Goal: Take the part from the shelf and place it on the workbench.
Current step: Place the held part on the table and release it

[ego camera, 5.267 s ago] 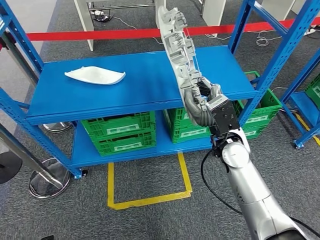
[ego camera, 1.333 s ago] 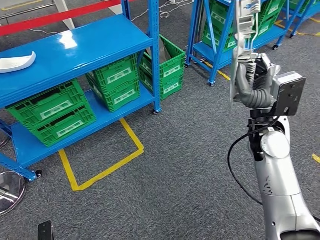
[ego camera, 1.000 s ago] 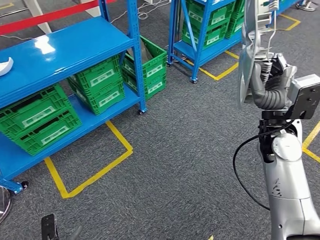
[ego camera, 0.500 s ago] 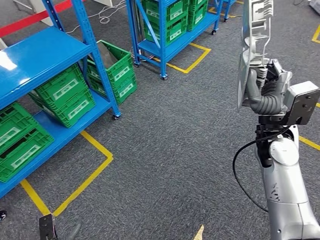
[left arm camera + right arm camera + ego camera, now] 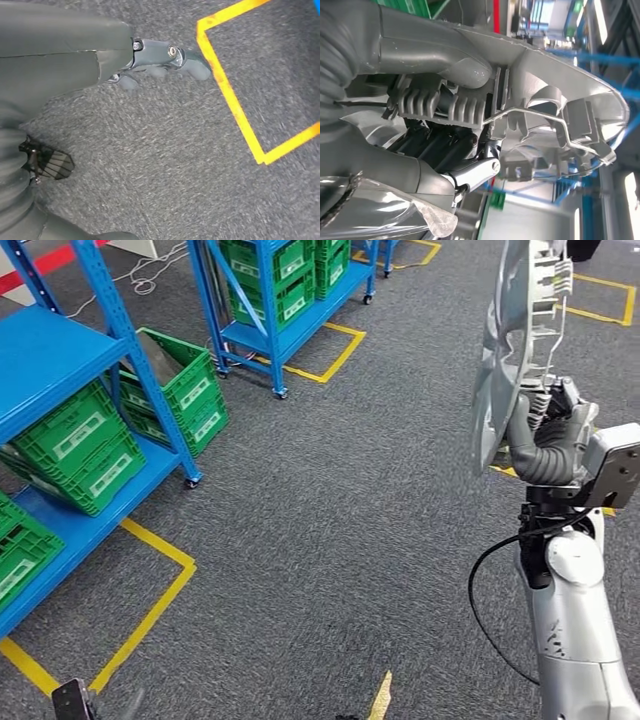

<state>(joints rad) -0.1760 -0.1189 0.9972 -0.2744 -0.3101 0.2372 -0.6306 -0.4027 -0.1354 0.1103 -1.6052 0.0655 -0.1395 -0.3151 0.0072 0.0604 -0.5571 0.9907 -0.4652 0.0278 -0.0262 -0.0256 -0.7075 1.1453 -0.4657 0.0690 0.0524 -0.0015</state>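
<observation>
The fingers of the right hand are wrapped tightly round the lower end of the part, with the thick grey thumb laid across its ribbed inner side in the right wrist view. The part, a long silver-grey moulding with clips and a thin wire along it, is held upright above the hand, clear of the floor, its upper end leaning slightly away from the middle of the head view. Because so much of its length stands above the grip, a firm, unchanged hold is judged to be what the carrying step needs; any slackening would probably let the tall end swing or tip.

The left hand is seen in its wrist view above grey carpet and yellow floor tape; nothing is held in it, and its fingers appear loosely extended rather than closed.

The shelf with its green crates stands at the left edge of the head view, and a second rack stands beyond it. No workbench is seen, so the carry is judged to be at an early-to-middle stage. The step is best done with the right arm kept close to the body and the wrist kept level. The part should be kept clear of the racks' blue posts.
</observation>
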